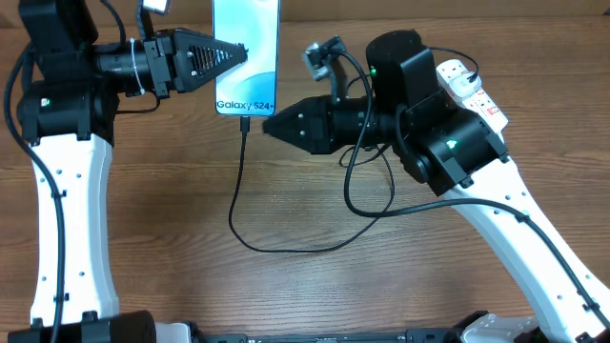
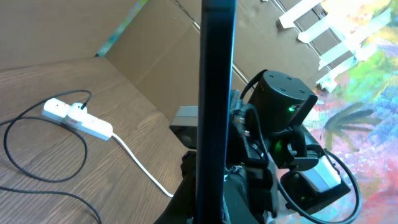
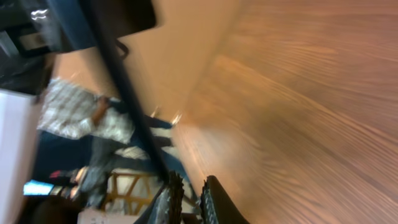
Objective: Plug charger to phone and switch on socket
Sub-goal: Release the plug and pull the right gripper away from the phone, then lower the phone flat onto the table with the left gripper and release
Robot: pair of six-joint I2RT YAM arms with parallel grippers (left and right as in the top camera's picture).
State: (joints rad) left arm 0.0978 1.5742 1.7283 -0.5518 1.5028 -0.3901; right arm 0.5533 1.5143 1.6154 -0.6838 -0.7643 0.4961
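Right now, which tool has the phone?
The left tool, shut on the phone's side edge; the right tool only points at its bottom end, beside the charger.

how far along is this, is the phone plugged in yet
Looks done: thin black charger cable reaches the bottom edge of the light-blue smartphone, clamped by the left gripper. In hand: right gripper sits at that cable end. Left: switching on the white power strip; its switch state is unreadable.
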